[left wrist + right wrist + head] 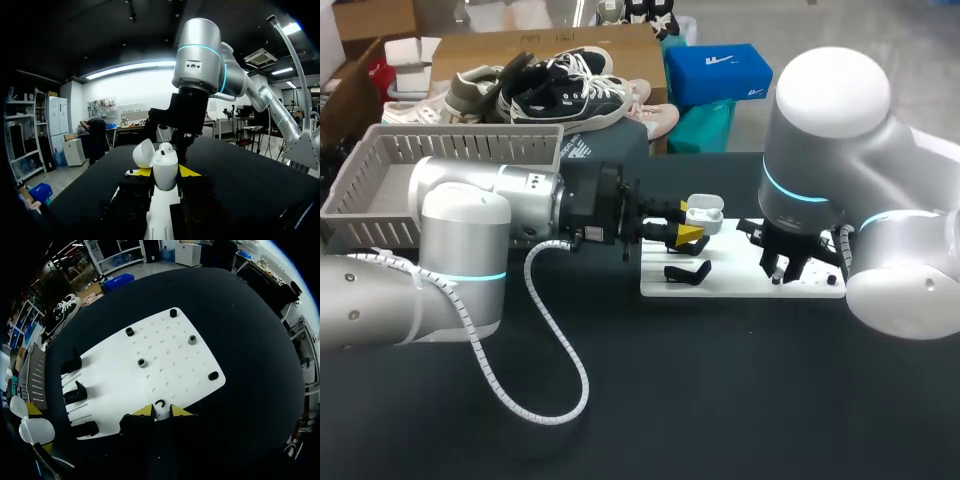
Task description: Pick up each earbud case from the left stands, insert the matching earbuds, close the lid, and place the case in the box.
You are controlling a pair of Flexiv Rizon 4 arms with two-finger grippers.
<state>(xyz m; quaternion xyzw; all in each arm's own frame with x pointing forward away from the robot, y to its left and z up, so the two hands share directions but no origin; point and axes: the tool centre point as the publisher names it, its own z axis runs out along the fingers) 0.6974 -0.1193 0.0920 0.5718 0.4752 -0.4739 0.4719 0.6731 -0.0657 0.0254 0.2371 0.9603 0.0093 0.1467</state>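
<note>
My left gripper [686, 236] is shut on a white earbud case [703, 213] and holds it above the left end of the white board [750, 285]. Its lid [144, 152] stands open, and one earbud [166, 147] shows in the case body [165, 171]. My right gripper [788, 268] points down at the board's right part. In the right wrist view its yellow tips [145, 411] stand close on both sides of a small white earbud [160, 414] at a socket by the board's near edge [200, 390]. The held case [35, 431] also shows there, off to the side.
Black case stands [686, 272] rise from the board's left part, without a case on them. Several small round sockets [142, 362] dot its right part. A grey slatted basket [380, 190] sits at the table's back left. A white coiled cable [555, 350] hangs from my left arm.
</note>
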